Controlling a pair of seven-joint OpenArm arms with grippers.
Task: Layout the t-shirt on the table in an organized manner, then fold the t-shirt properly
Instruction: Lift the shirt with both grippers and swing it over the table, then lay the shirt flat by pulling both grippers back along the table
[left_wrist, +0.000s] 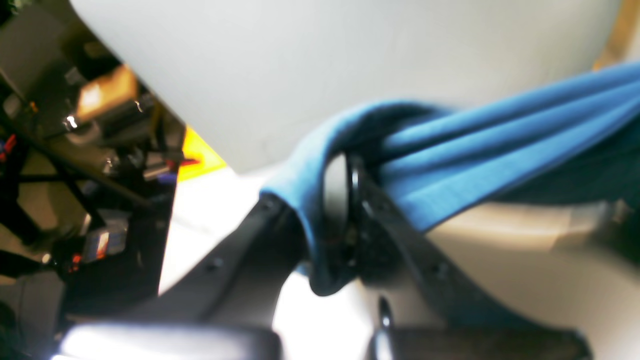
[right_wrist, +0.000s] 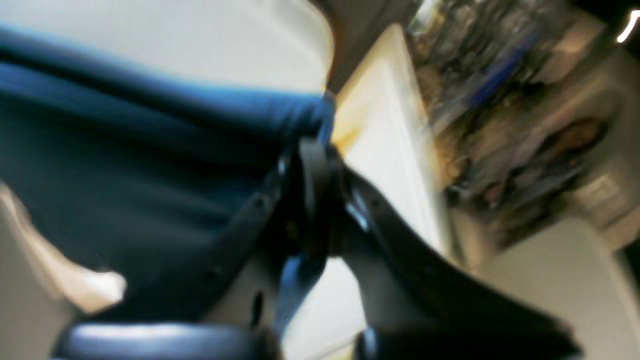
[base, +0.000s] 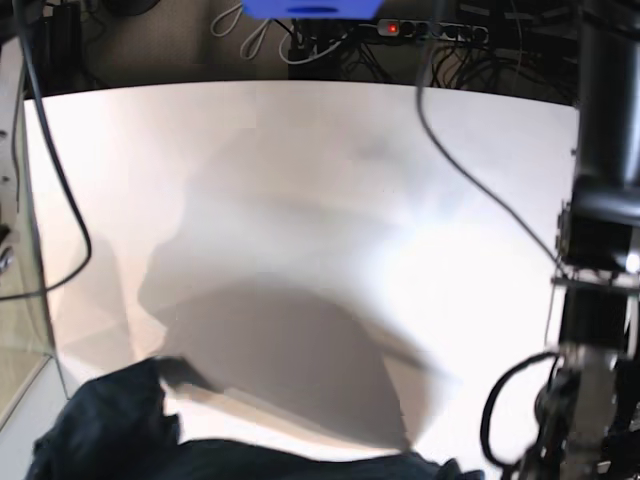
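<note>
T-shirt (base: 110, 435) off the table (base: 320, 200), held up in the air at the near edge of the base view, only its top fringe showing along the bottom of that frame. Bunched dark mass at the near left, thin strip running right toward the near right corner. Large soft shadow thrown across the near half of the white top, which suggests cloth hanging above the surface, not lying on it.

Left gripper (left_wrist: 345, 210) pinched tight on a blue fold of the shirt, fabric draped over one finger and stretching away to the right of the left wrist view in taut ridges. Right gripper (right_wrist: 315, 170) likewise clamped on a corner of the shirt, cloth running off to the left of the right wrist view. Both wrist views blurred; exact part of the garment in each grip not readable, hem or shoulders cannot tell.

Relation that matters: shirt spanned between the two grippers, long line of tension running left to right, parallel to the near table edge, bulk of the cloth hanging below. Neither arm nearer; both already on it. Judged step: still laying out, nothing flat yet. Likely need: carry the spanned edge far over the table and lower evenly, keeping the span taut so the body drops without folds.
</note>
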